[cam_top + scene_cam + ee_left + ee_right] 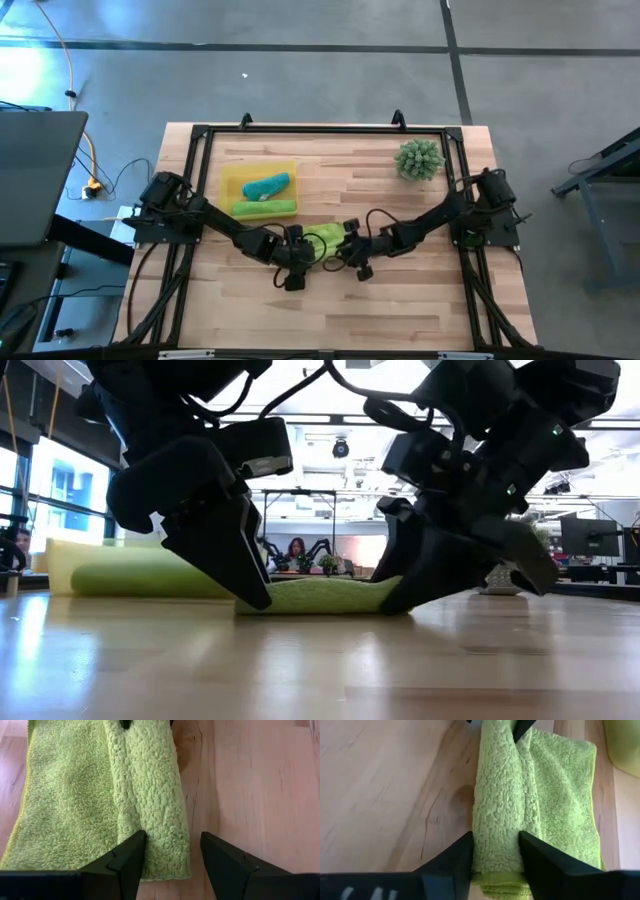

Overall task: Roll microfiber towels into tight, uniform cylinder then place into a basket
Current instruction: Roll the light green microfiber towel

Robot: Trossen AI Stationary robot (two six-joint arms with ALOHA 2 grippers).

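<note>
A lime green towel [327,238] lies on the wooden table with its near edge rolled over into a thick fold [497,795]; the rest lies flat [65,800]. My left gripper [172,855] stands open over one end of the fold, and my right gripper [495,860] is closing on the other end. The yellow basket [230,180] at the far left holds a rolled teal towel [266,185] and a rolled lime green one [266,208]. My left gripper slants down over the fold's end [167,850], which lies between its fingers. One finger [131,857] stands on the towel at the crease beside the fold; the other [225,862] is over bare wood. My right gripper is closing on the rolled fold [495,845] near its end, which lies between both fingers, several layers thick. The fingers slant down from the table's right and lie across the fold, and the towel rests on the table.
A spiky green ball plant [418,158] stands at the far right of the table. A black frame [300,130] runs round the table's edges. Bare wood [330,310] lies between the towel and the near edge.
</note>
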